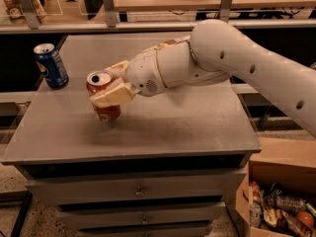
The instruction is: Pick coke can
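The coke can (102,98), red-orange with a silver top, is near the left of the grey cabinet top (173,122). My gripper (109,85) reaches in from the right on the white arm. Its cream fingers (113,96) are closed around the can's upper half, one in front and one behind. The can is held slightly above the surface, with its shadow just beneath it.
A blue can (51,65) stands upright at the far left of the cabinet top. A cardboard box (276,196) of packaged items sits on the floor at the lower right. Shelving and a rail run behind the cabinet.
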{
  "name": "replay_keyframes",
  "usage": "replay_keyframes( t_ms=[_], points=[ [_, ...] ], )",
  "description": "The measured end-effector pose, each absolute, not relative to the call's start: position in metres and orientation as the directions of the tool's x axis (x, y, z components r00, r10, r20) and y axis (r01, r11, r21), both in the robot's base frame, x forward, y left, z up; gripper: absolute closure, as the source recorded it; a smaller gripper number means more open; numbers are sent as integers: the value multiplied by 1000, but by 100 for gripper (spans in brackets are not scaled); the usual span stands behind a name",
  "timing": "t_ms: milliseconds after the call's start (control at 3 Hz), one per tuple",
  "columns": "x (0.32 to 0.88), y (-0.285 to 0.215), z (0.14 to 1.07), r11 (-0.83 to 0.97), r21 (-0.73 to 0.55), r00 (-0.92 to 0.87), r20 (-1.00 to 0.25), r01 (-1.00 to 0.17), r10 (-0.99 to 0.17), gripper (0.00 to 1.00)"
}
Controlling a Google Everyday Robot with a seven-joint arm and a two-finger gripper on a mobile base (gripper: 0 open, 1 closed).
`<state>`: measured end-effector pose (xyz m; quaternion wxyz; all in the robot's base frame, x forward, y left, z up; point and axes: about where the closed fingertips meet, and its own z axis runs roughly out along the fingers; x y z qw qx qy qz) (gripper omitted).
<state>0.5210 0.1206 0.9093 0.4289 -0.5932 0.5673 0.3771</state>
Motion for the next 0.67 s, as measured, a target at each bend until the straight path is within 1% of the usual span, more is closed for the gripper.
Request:
replay_keyframes(
  t_ms=[333,667],
  points=[
    [522,123,934,-1,-94,90,-945,-996,-314,73],
    [521,125,935,-4,-96,92,-945,-995,-314,89]
  ],
)
